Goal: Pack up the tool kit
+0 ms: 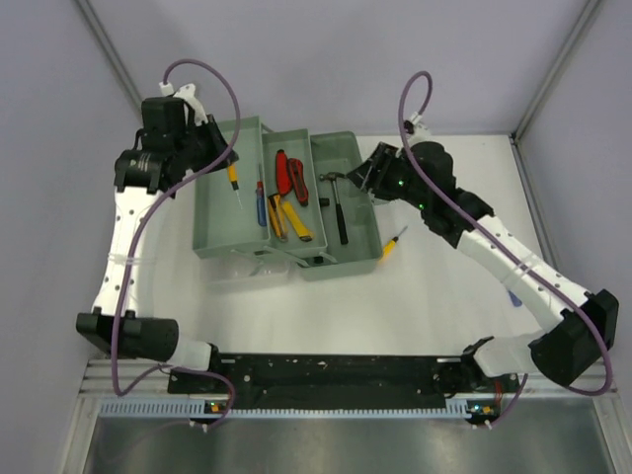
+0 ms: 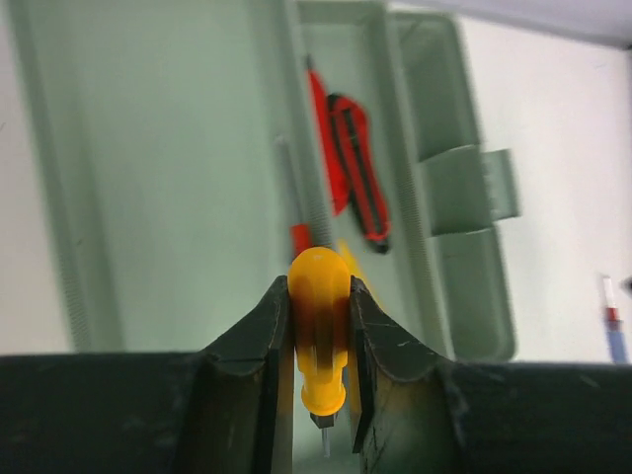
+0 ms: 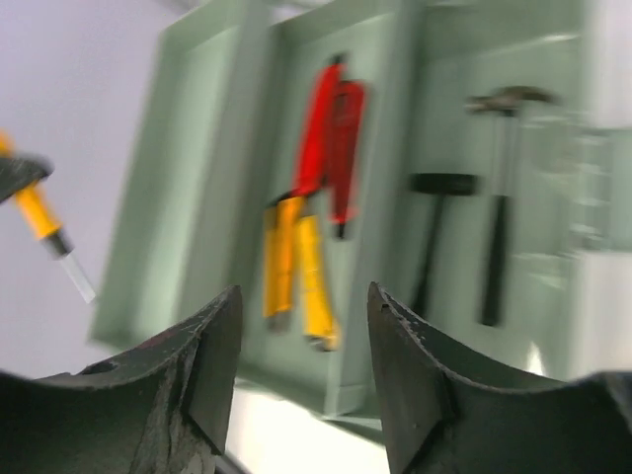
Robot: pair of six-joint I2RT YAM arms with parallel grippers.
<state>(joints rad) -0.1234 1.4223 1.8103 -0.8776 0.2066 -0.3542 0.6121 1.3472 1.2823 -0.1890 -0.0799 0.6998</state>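
The grey-green toolbox (image 1: 219, 240) stands open with its tiers fanned out. My left gripper (image 1: 225, 156) hangs over the left tray, shut on a yellow-handled screwdriver (image 1: 233, 176) whose tip points down. In the left wrist view the handle (image 2: 318, 326) sits pinched between both fingers (image 2: 259, 346). The middle tray holds red utility knives (image 1: 290, 176), yellow-handled pliers (image 1: 292, 219) and a red-and-blue screwdriver (image 1: 262, 197). A black hammer (image 1: 341, 212) lies in the right section. My right gripper (image 1: 362, 176) is open and empty above the box's right rim, its jaws (image 3: 306, 296) wide apart.
Another yellow screwdriver (image 1: 393, 244) lies on the white table just right of the toolbox. A clear plastic item (image 1: 247, 267) sits at the box's near edge. Grey walls enclose the table on the left, back and right.
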